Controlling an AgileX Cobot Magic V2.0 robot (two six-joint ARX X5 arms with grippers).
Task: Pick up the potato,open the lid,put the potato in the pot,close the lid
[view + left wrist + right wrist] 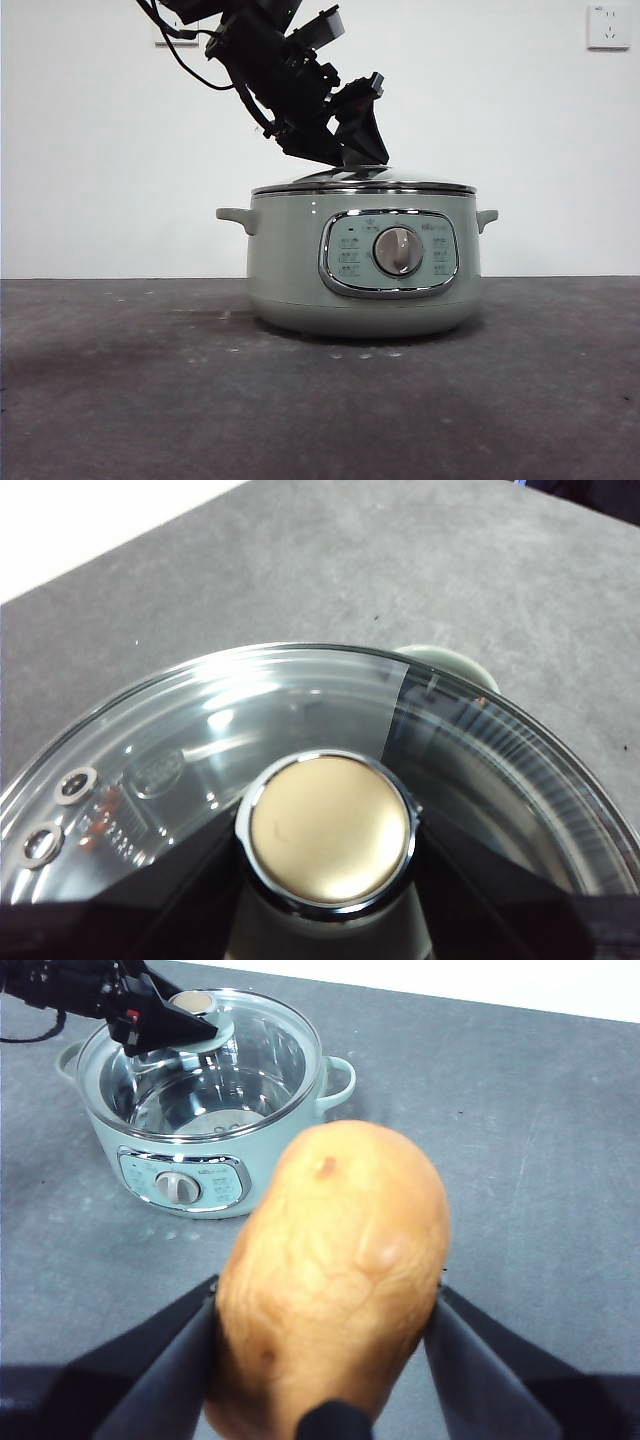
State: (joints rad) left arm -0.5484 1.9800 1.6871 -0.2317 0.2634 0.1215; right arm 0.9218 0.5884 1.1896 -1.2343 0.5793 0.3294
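Glass lid: 1; pot: 1; potato: 1.

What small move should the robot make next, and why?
Probably lift the lid straight up: the left gripper has its jaws around the knob, the lid sits on the pot, and the right gripper holds the potato ready above the table.

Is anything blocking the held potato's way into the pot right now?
Yes. The lid sits on the pot, covering the opening. The left gripper is at its knob; the right gripper holds the potato away from the pot.
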